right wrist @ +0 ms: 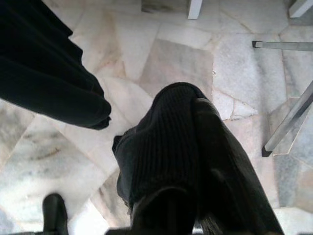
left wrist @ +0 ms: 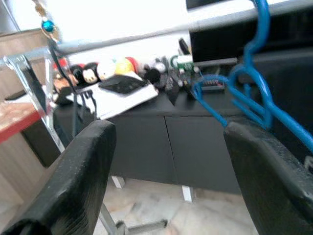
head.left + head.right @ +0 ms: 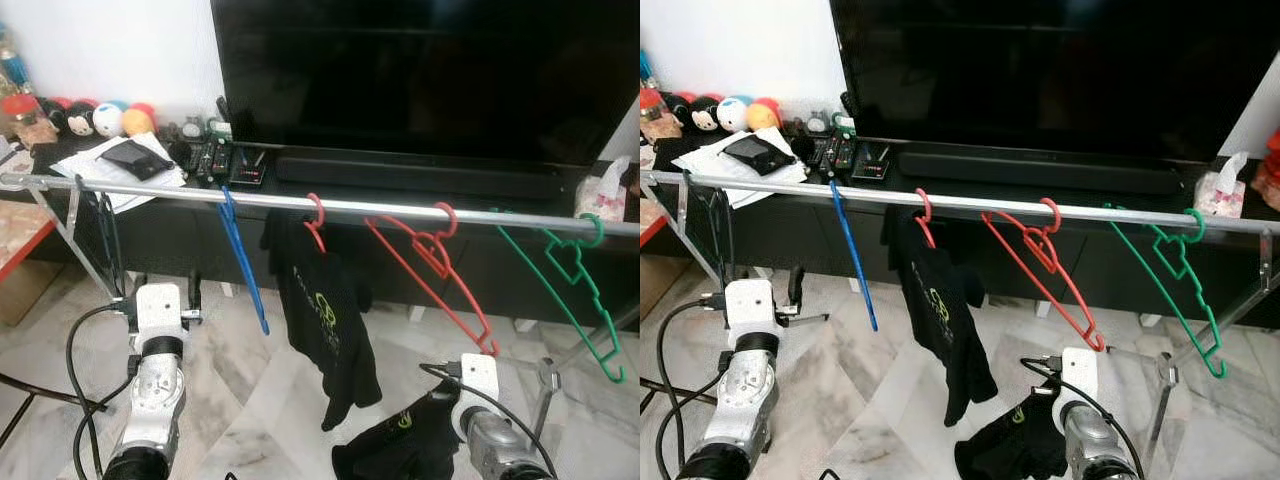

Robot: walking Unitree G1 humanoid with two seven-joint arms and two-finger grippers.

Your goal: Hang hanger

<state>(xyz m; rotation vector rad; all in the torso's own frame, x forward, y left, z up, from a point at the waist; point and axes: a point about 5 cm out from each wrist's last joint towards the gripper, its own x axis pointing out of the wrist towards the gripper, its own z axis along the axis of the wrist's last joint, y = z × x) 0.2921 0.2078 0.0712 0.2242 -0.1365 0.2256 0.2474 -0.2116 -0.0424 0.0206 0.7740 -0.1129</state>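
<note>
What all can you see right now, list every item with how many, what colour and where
Rail: one, silver, across the view in front of the TV stand.
Hangers: five on the rail; dark hanger at far left, blue hanger at left, red hanger carrying a black shirt, bare red hanger, green hanger at right.
TV: one, black, on the stand.
Soundbar: one, black, under the TV.
Plush toys: several, mixed colours, stand's left end.
Tissue box: one, stand's right end.
Left gripper: open, below the rail near the blue hanger.
Right gripper: shut on black garment, low over the floor.
</note>
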